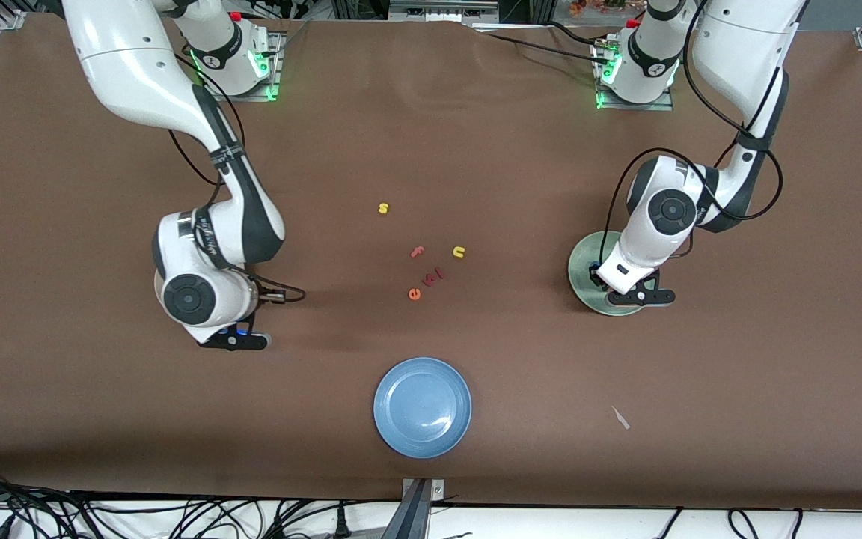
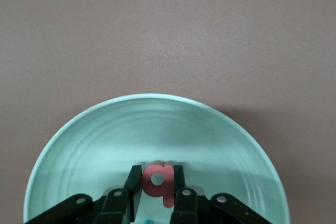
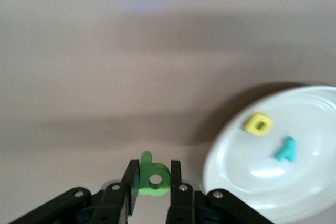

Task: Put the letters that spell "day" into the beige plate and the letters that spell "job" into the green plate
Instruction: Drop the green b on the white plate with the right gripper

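The left hand point(image 2: 157, 195) hangs over the round, shallow, pale mint-green plate point(image 1: 581, 258) at the left arm's end of the brown bench point(image 1: 431, 135). Its fingers point(image 2: 134, 182) are drawn narrow onto the small red-pink foam letter b point(image 2: 157, 181), one on each flank, the letter held clear above the plate's floor in the left wrist view. A speck of teal shows at the edge of that view under the hand; what it is cannot be told.

The right hand point(image 3: 153, 192) hangs over the bench at the right arm's end, just beside the round, shallow, cream-beige plate point(image 3: 315, 182), not over it. Its fingers point(image 3: 131, 179) are pinched tight on the small green foam letter b point(image 3: 152, 178). In the right wrist view the beige plate carries the small yellow foam letter a point(image 3: 258, 124) and the small teal foam letter y point(image 3: 285, 150), lying near each other but apart. From the front camera this plate is hidden under the right arm.

Loose on the middle of the bench: a yellow foam s point(image 1: 383, 208), farthest from the front camera; a pink foam f point(image 1: 417, 251) and a yellow foam u point(image 1: 459, 252) side by side; nearer the camera, an orange foam e point(image 1: 414, 294) and two small red pieces point(image 1: 435, 277) whose shapes cannot be read.

A round blue plate point(image 1: 423, 406) sits nearest the front camera, holding nothing
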`<state>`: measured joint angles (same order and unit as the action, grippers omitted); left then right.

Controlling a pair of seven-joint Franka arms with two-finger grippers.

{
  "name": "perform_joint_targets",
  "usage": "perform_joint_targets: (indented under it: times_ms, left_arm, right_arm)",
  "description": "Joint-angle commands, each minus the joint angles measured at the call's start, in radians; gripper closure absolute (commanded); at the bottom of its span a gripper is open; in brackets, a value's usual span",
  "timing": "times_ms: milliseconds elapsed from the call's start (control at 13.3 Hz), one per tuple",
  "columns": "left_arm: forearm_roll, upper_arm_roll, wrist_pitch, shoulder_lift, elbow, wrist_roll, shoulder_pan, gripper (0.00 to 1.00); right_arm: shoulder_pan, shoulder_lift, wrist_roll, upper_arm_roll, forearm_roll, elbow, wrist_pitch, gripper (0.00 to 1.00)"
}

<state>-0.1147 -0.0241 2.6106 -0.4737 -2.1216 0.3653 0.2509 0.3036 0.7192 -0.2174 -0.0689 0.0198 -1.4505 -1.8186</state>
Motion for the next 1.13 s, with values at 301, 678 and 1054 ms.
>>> perform_joint_targets:
  times_ms: [301, 678, 1054]
  left_arm:
    - [-0.025, 0.004, 0.005, 0.012, 0.008, -0.002, -0.015, 0.0]
    - [-0.025, 0.007, -0.206, 0.16, 0.02, -0.002, -0.015, 0.0]
    - [-0.025, 0.013, -0.531, 0.237, 0.178, -0.057, -0.012, 0.0]
  right_arm:
    - [-0.142, -0.008, 0.24, 0.008, -0.052, -0.004, 0.205, 0.89]
    - [-0.138, -0.021, 0.245, 0.024, -0.127, 0.025, 0.14, 0.0]
    - [-0.075, -0.038, 0.014, 0.024, -0.02, 0.048, 0.154, 0.0]
